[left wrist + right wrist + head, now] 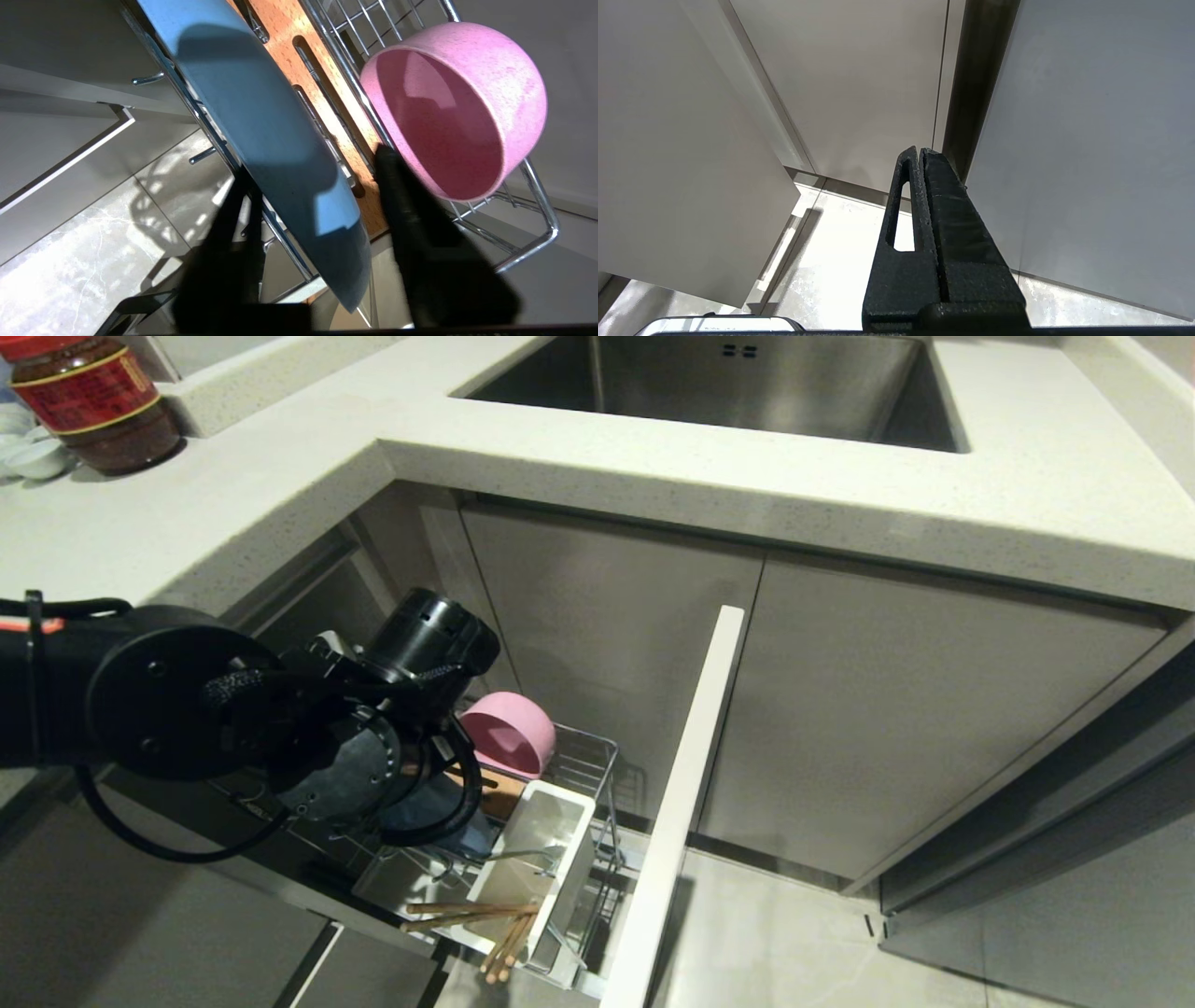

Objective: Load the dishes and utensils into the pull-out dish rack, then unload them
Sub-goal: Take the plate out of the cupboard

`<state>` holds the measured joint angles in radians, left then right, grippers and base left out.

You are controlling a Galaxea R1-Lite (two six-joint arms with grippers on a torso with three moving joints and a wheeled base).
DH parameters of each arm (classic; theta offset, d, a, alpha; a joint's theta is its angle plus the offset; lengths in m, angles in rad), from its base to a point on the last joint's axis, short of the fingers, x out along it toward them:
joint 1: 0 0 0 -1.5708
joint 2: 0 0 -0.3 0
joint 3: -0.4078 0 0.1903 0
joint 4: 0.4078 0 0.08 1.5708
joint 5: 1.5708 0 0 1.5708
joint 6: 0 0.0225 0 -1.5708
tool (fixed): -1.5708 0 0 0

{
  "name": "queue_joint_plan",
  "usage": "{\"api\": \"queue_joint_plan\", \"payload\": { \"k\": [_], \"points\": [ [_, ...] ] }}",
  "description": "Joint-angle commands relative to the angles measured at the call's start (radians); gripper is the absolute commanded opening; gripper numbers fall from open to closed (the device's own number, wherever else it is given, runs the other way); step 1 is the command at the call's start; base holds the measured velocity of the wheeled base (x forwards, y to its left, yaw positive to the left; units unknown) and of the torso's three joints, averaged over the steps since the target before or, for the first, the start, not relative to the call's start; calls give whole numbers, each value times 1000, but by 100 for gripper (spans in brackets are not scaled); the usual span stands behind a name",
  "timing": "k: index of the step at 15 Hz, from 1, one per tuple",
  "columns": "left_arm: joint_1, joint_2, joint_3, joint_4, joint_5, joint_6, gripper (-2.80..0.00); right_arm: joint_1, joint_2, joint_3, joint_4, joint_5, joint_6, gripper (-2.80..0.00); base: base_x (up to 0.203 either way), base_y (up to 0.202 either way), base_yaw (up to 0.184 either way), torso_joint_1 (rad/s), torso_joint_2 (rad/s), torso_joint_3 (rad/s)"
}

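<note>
**Left gripper astride the blue plate in the pull-out rack**

Head view: the left arm reaches down over the pull-out dish rack (597,775), and its wrist housing hides the left gripper (308,172) and nearly all of the light blue plate (261,121). The pink bowl (509,733) lies tipped on its side at the rack's far end. Several wooden chopsticks (485,919) stick out of the white utensil holder (546,845); a thin metal piece inside the holder may be the fork, but it is too faint to be sure. The rack's pale front panel (681,803) stands beside the holder.

Left wrist view: the plate stands on edge between the wire prongs, next to the slotted wooden strip (308,84). One dark finger lies on each side of it, the jaws partly closed; whether they press on the plate cannot be told. The bowl sits just beside one finger.

Right wrist view: the right gripper (920,154) hangs parked before cabinet doors, jaws pressed together with nothing between them.

On the tabletop, a red-labelled jar (93,397) is cut off by the picture's edge.
</note>
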<state>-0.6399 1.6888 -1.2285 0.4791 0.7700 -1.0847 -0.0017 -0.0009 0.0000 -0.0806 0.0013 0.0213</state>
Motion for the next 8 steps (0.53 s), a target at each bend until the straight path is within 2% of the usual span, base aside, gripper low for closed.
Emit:
{"api": "queue_joint_plan", "payload": {
  "k": [1, 8],
  "points": [
    [-10, -14, 3, 4, 5, -8, -280, 0, -1, 26, -1, 0, 0, -280, 0, 0, 0, 0, 0, 0],
    [-60, -76, 0, 6, 8, -16, -280, 0, -1, 26, -1, 0, 0, -280, 0, 0, 0, 0, 0, 0]
  ]
}}
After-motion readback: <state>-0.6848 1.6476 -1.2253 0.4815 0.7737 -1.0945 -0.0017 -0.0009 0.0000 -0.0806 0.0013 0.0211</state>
